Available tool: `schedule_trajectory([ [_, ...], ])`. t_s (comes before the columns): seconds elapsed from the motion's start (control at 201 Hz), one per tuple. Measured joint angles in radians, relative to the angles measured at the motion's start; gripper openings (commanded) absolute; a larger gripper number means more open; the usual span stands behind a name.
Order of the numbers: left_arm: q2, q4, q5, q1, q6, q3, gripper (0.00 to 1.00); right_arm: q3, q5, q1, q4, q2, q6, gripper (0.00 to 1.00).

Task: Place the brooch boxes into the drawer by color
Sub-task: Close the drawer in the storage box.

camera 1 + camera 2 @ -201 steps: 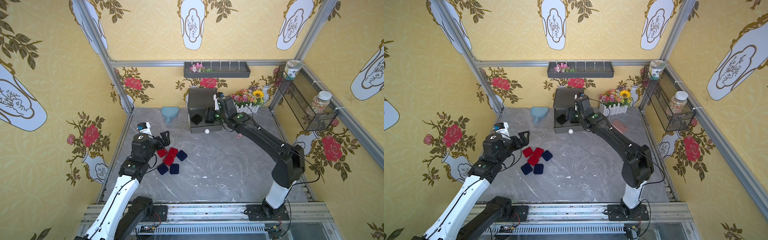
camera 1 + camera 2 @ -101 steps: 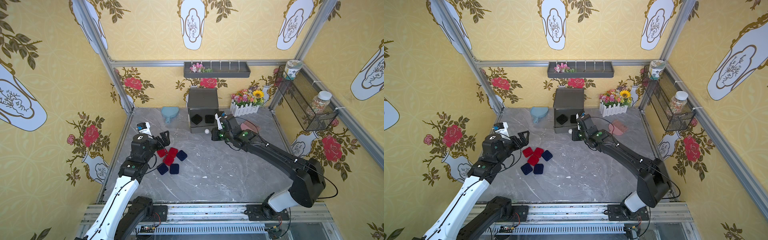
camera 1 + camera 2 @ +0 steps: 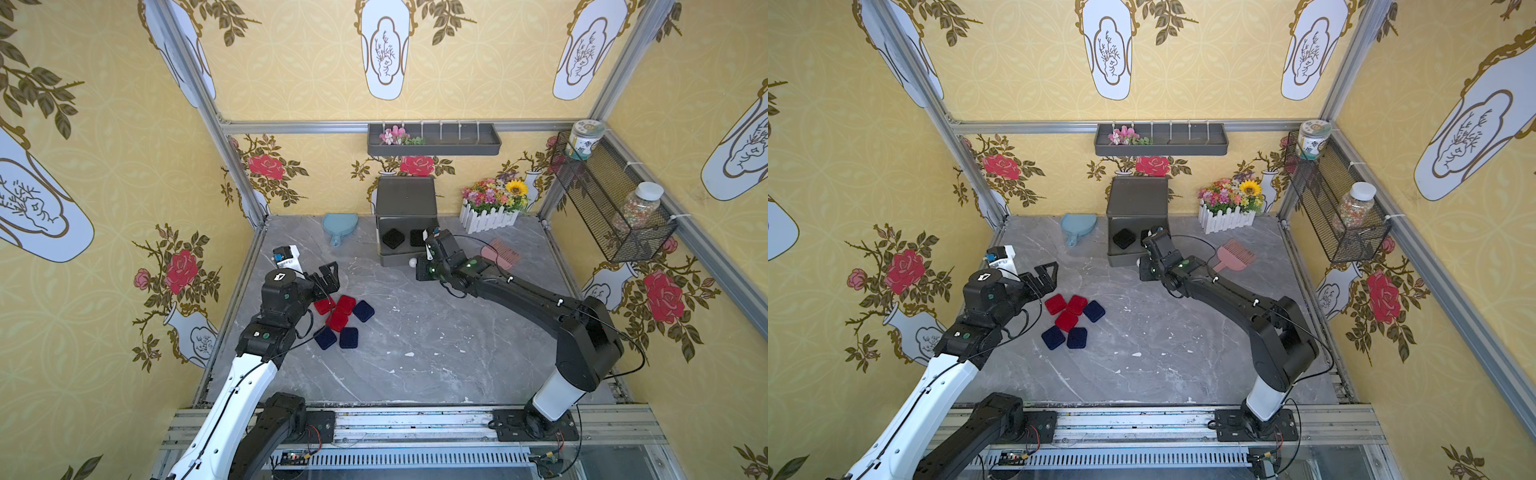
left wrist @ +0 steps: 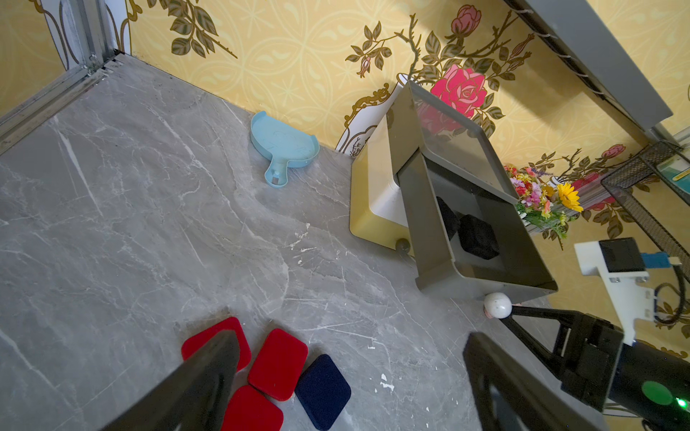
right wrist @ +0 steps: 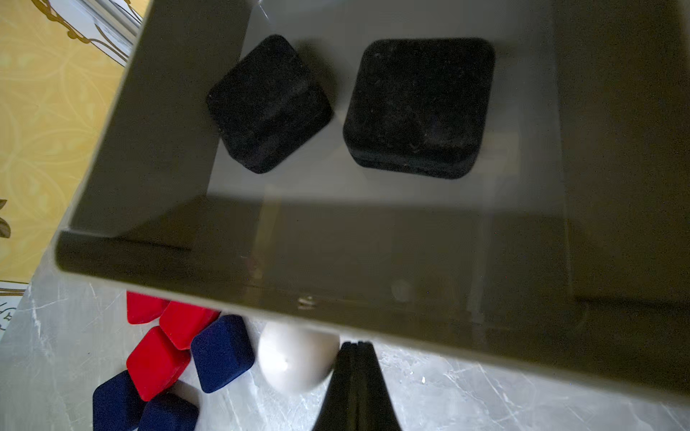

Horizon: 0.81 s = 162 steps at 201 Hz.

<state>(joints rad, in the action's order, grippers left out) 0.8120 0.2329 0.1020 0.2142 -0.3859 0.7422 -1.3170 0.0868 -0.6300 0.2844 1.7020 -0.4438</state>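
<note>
Views from the top, both alike: chest (image 3: 405,199) at the back wall, its dark grey drawer (image 3: 399,261) pulled out, two black boxes (image 3: 393,238) lying inside. Right tool (image 3: 419,266) at the drawer front, by the white knob (image 3: 412,262). Left tool (image 3: 1044,278) hovers spread wide at the edge of a cluster on the counter (image 3: 1163,332): three red boxes (image 3: 1076,304) and three navy boxes (image 3: 1094,311), packed touching.

Left wrist: spread fingers (image 4: 209,369) frame the cluster's near corner. The right tool's tip meets or almost meets the knob; contact not clear.

Right wrist: fingers (image 5: 356,373) pressed together, holding nothing, just beside the knob, not around it.

Risks, as judged:
- If the drawer is to be pushed shut, a narrow tip on a round knob may skid off sideways, or shove the whole chest back.
- A pull is not possible with the knob ungripped.
- The left tool, so wide over touching boxes, may straddle two or nudge neighbours.
- Navy reads close to black in shade, so a box could go to the wrong drawer.
</note>
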Motion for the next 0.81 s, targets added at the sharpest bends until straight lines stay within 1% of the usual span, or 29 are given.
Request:
schedule_trajectory([
  [0.508,0.004,0.0,0.0,0.0,0.0,-0.002,1.0,-0.192,0.005,0.011,0.002,0.151,0.03,0.0],
  [0.662,0.004,0.0,-0.001,0.0,-0.001,-0.003,1.0,-0.201,0.014,0.014,0.001,0.152,0.035,0.02],
  [0.807,0.009,0.0,-0.001,0.0,-0.006,-0.003,1.0,-0.171,0.016,0.01,0.0,0.12,0.045,0.02],
])
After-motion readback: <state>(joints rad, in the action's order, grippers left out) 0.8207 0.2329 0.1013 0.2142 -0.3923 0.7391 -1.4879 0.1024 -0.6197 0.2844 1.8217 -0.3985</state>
